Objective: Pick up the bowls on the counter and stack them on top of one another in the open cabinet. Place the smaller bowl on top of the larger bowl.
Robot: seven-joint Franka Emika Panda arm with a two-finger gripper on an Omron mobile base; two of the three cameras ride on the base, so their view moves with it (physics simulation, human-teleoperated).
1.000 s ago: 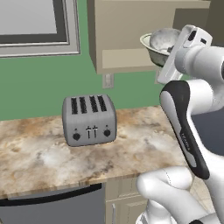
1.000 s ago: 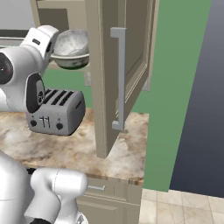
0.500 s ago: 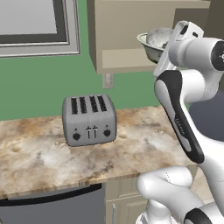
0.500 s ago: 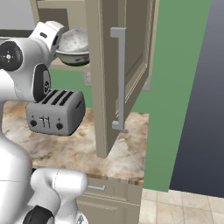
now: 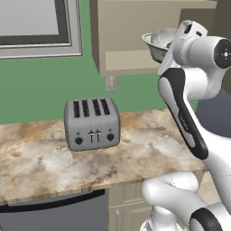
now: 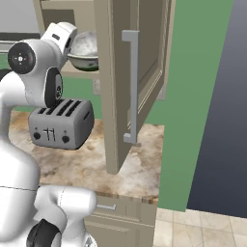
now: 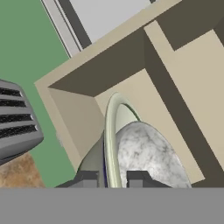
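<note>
Left base view, left to right: a framed window [image 5: 36, 22] on the green wall; a grey four-slot toaster [image 5: 92, 123] standing alone on the marbled counter [image 5: 40, 162], with bare stone on both sides of it; above and right of it the open cabinet [image 5: 131, 36], an outlet [image 5: 111, 83] just under its floor. The small bowl [image 5: 163, 38] sits nested in the large bowl [image 5: 155, 50], both at the cabinet's front edge, partly hidden by the white arm [image 5: 189, 90].

Right base view: the toaster [image 6: 61, 123] lies below and left of the cabinet shelf [image 6: 77, 71]; the stacked bowls [image 6: 86, 50] show just right of the wrist. The open cabinet door [image 6: 140, 72], with a long grey handle [image 6: 130, 87], stands out edge-on over the counter [image 6: 140, 164] right of the bowls, bounding the room on that side.

Hand view: the gripper [image 7: 110, 181] has its dark fingers [image 7: 87, 179] on either side of the pale green rim [image 7: 108, 131], one outside the wall, one inside against the mottled bowl [image 7: 146, 157], clamped on the rim. Cabinet walls [image 7: 175, 78] close in behind; the toaster [image 7: 17, 118] is at far left.
</note>
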